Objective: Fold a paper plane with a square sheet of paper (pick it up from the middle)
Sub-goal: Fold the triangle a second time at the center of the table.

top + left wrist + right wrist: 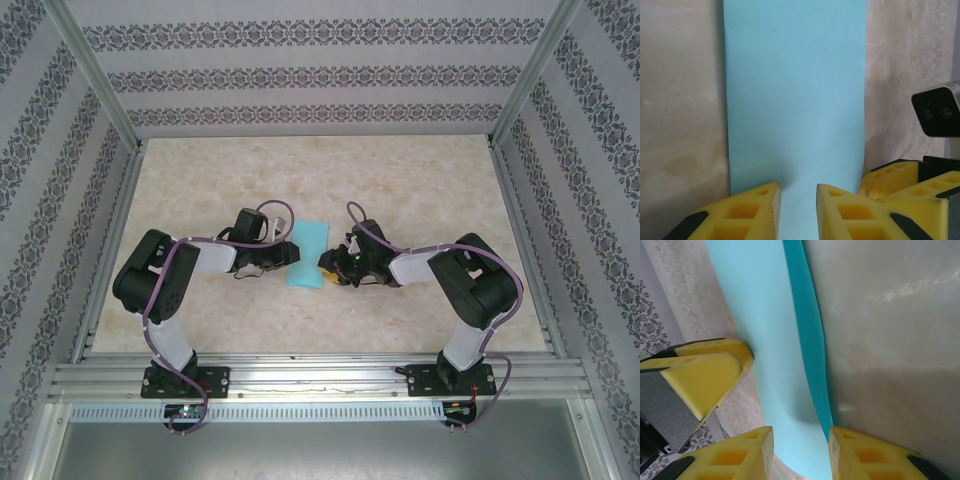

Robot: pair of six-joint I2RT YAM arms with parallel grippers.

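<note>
The thin, folded turquoise-blue paper sheet (308, 250) was flanked by left gripper (798, 186) and right gripper (801, 430), fingers slightly parted, nothing clamped; pressing with edges aligned was judged best.

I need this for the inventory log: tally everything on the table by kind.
Turquoise-blue paper sheet: 1
Robot arms: 2 (left arm, right arm)
Yellow-fingered pincers: 2 (left pincer, right pincer)
Total: 5
</note>
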